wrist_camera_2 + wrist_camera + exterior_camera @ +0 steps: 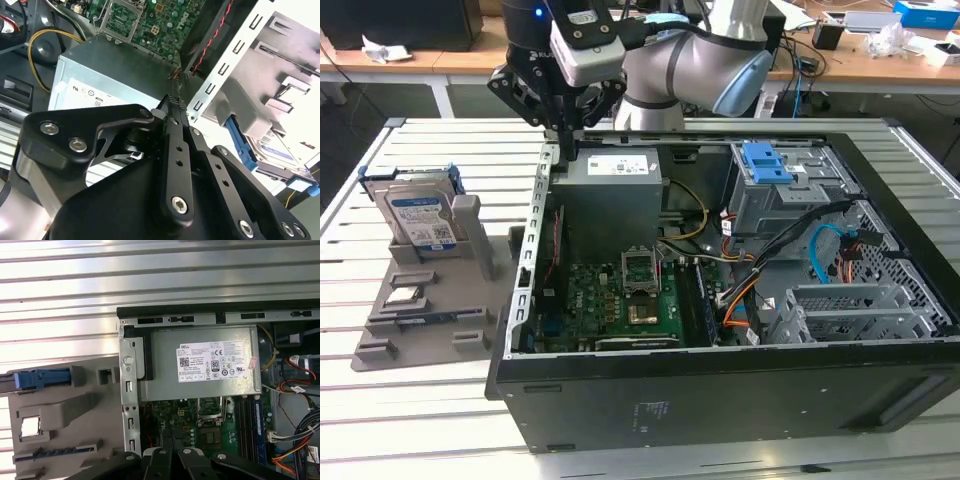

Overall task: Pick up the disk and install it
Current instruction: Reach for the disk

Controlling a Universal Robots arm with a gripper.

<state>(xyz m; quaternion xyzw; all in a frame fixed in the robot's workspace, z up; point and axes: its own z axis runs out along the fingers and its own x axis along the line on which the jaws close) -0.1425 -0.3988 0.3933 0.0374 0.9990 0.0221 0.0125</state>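
Exterior view, entry one: gripper (566,150). I log its fingers as pressed together tip to tip with nothing clamped between them. The second wrist view shows the same, with the two black fingers (176,150) meeting at a point. It hangs pointing down over the back corner of the open computer case (720,390). I cannot tell whether the tips touch metal.

Entry two: power supply (615,195), a grey box with a white label, directly below and just beside the fingertips, inside the case.

Entry three: chassis wall (542,200), a perforated metal strip nearly under the tips, between the power supply and the outside of the case.

Entry four: motherboard (620,300), green, farther down the case from the gripper, past the power supply.

Entry five: disk (418,215), silver with a white-and-blue label in a blue carrier frame. It stands upright in a grey holder (430,300) on the slatted table (420,420). It sits well apart from the gripper, outside the case beyond the chassis wall, toward the exterior view's left, and nothing grips it. In the first wrist view I see it edge-on as a blue strip (42,378). In the second wrist view its label and blue frame show past the fingers (277,150).

Entry six: blue latch (767,163), on the drive cage, on the far side of the power supply from the gripper.
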